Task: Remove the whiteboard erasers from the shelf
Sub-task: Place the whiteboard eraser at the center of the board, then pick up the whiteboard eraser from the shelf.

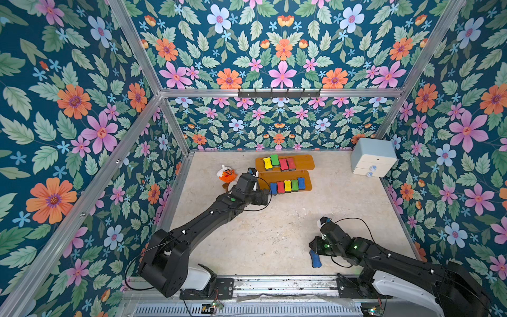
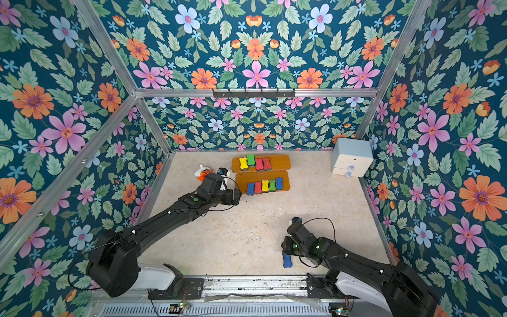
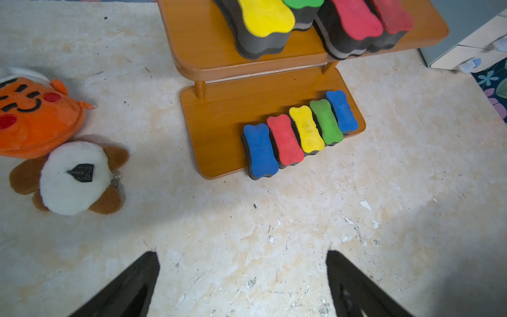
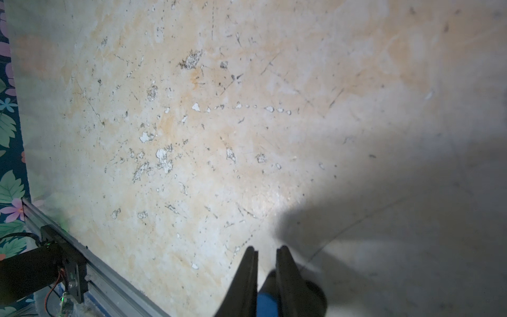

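In a top view, the shelf [image 1: 303, 162] stands upper centre on the table [image 1: 260, 233], four erasers [image 1: 282, 164] on its upper board and five erasers [image 1: 287, 185] on its lower. The plush toys [image 1: 227, 175] lie to its left, the drawer box [image 1: 373, 157] at far right, and a lone eraser [image 1: 316, 259] at lower right.

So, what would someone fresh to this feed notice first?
Probably the bright erasers lined up on the orange-brown shelf at the back: four on its upper board, five on the lower. Then a lone blue eraser down on the table near the front edge, right at the nearly closed right gripper; whether it is gripped I cannot tell. The left gripper hangs wide open, facing the lower row.
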{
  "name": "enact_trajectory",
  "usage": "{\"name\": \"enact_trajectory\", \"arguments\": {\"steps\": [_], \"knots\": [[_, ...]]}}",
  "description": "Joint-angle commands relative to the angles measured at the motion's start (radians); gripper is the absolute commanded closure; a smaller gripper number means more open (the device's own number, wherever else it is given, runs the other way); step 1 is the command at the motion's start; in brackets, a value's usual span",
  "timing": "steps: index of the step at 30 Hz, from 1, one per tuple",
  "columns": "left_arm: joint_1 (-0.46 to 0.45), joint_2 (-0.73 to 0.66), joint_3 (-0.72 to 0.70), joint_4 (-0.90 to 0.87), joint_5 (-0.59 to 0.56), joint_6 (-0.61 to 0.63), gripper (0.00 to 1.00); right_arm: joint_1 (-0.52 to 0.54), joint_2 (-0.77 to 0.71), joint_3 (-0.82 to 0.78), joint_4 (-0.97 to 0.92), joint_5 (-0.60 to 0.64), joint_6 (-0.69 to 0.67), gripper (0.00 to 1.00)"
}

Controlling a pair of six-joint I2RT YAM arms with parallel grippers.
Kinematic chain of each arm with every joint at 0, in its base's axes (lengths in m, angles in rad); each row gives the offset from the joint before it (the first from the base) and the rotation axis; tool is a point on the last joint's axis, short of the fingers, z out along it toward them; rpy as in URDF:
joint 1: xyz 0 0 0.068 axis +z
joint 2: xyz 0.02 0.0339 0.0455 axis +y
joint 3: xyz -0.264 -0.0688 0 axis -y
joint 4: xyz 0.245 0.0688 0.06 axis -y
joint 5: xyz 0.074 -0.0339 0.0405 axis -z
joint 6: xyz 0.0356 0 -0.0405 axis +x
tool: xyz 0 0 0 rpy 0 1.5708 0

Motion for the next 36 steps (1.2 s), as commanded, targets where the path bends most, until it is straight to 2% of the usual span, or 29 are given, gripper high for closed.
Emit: {"name": "enact_trajectory", "arguments": {"steps": [1, 11, 16, 20, 27, 29, 32, 36], "knots": [[0.002, 0.004, 0.013, -0.008, 0.002, -0.01, 0.01, 0.004, -0.01, 0.007, -0.025, -0.003, 0.017, 0.8], [0.001, 0.024, 0.048, -0.023, 0.003, -0.012, 0.01, 0.004, -0.043, 0.014, -0.05, 0.008, 0.036, 0.78], [0.001, 0.034, 0.081, -0.028, 0.001, -0.02, 0.05, 0.002, -0.021, 0.111, -0.052, 0.057, 0.026, 0.76], [0.014, 0.057, 0.139, -0.042, -0.001, -0.02, 0.15, -0.051, 0.102, 0.259, -0.048, 0.061, -0.046, 0.73], [0.108, 0.134, 0.275, -0.071, 0.129, -0.023, 0.3, -0.277, 0.389, 0.618, -0.051, -0.133, -0.246, 0.72], [0.127, 0.155, 0.307, -0.071, 0.161, -0.02, 0.35, -0.332, 0.483, 0.736, -0.057, -0.241, -0.283, 0.69], [0.145, 0.194, 0.371, -0.08, 0.198, -0.013, 0.37, -0.393, 0.633, 0.952, -0.114, -0.337, -0.327, 0.69], [0.158, 0.225, 0.417, -0.078, 0.218, -0.008, 0.37, -0.442, 0.789, 1.18, -0.181, -0.32, -0.371, 0.69]]}}
